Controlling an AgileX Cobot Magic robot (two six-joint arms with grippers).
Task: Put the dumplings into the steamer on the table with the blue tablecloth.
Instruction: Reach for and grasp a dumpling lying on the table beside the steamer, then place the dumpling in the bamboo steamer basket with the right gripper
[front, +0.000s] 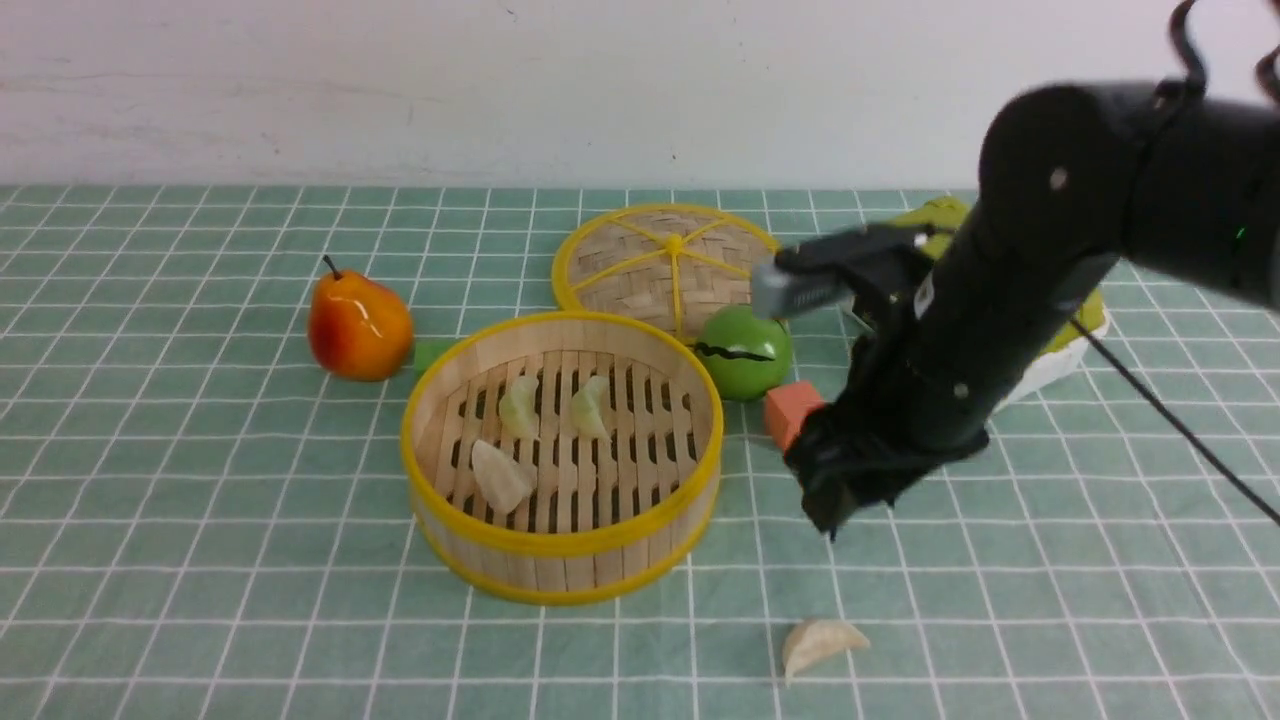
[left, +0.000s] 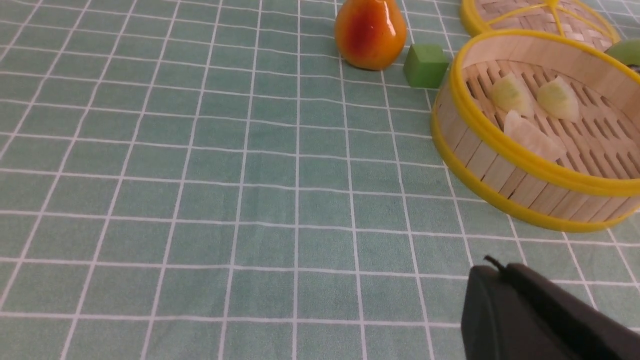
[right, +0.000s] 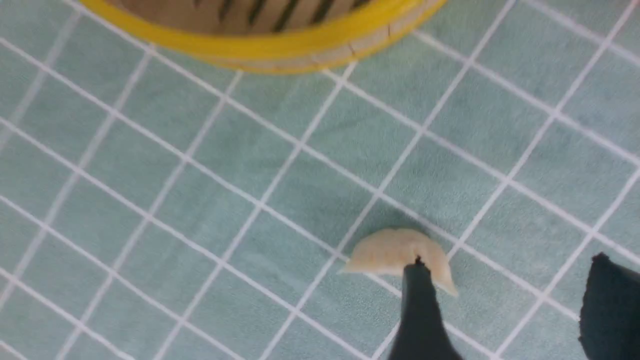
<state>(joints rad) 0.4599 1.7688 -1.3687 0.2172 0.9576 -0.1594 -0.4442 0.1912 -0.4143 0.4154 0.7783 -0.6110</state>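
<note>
The right gripper (front: 832, 520) has its jaws wide apart and holds nothing. It hangs above the blue tablecloth (front: 200, 500), to the right of the steamer (front: 560, 548) and just beyond the loose dumpling (front: 822, 642). That dumpling lies on the cloth at the near right, apart from the steamer. In the right wrist view one finger (right: 420, 310) overlaps the dumpling's edge; contact cannot be confirmed. Three dumplings (front: 519, 405) lie on the steamer's slatted floor. The left gripper (left: 520, 310) shows only one dark finger, but it is shut. A pear (front: 358, 325) stands to the far left of the steamer. The woven lid (front: 665, 265) lies behind the steamer.
</note>
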